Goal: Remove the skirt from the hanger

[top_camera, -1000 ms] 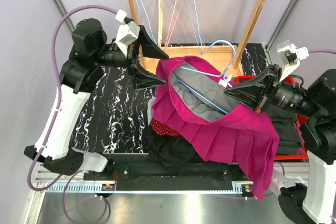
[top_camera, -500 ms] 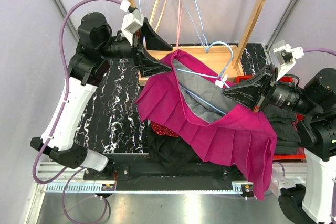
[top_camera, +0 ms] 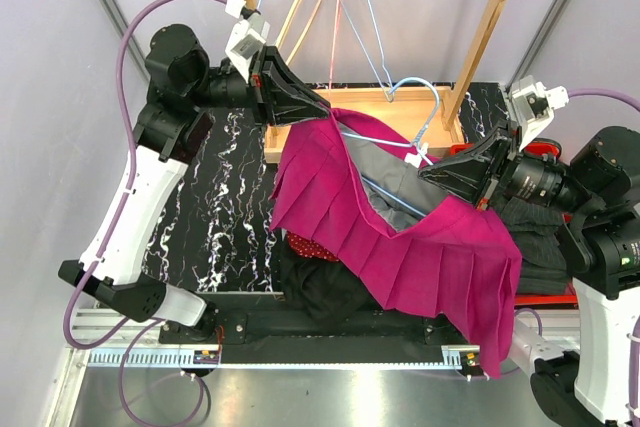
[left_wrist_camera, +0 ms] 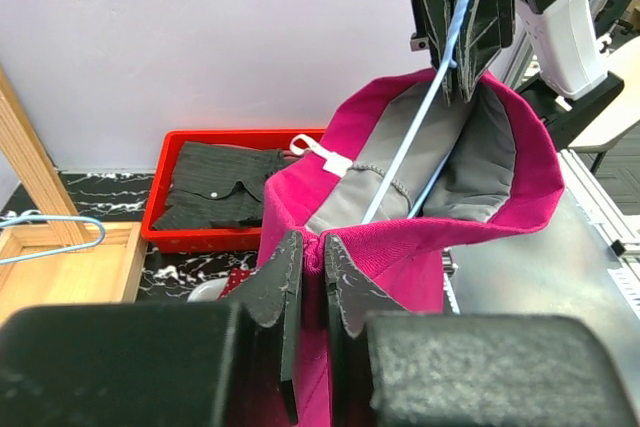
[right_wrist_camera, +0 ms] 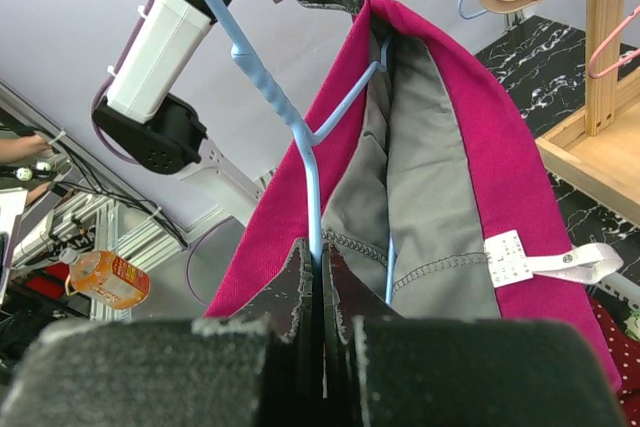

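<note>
A magenta pleated skirt (top_camera: 420, 257) with grey lining hangs over a light blue wire hanger (top_camera: 415, 87), held above the table between both arms. My left gripper (top_camera: 322, 107) is shut on the skirt's upper waistband edge; in the left wrist view the gripper (left_wrist_camera: 312, 247) has magenta cloth (left_wrist_camera: 400, 257) pinched between its fingers. My right gripper (top_camera: 425, 172) is shut on the hanger. In the right wrist view that gripper (right_wrist_camera: 317, 257) clamps the blue wire (right_wrist_camera: 270, 77) just below its neck. The skirt's waist (right_wrist_camera: 470, 127) wraps around the hanger's arms.
A wooden rack (top_camera: 490, 17) with several empty hangers stands at the back. A red bin (left_wrist_camera: 175, 142) with dark folded clothes sits at the right. Under the skirt lie a black garment pile (top_camera: 320, 287) and a red dotted cloth (top_camera: 305, 245).
My left gripper came in from the left, open, and closed on the skirt's waistband edge, which is now lifted. The right gripper kept its hold on the hanger.
</note>
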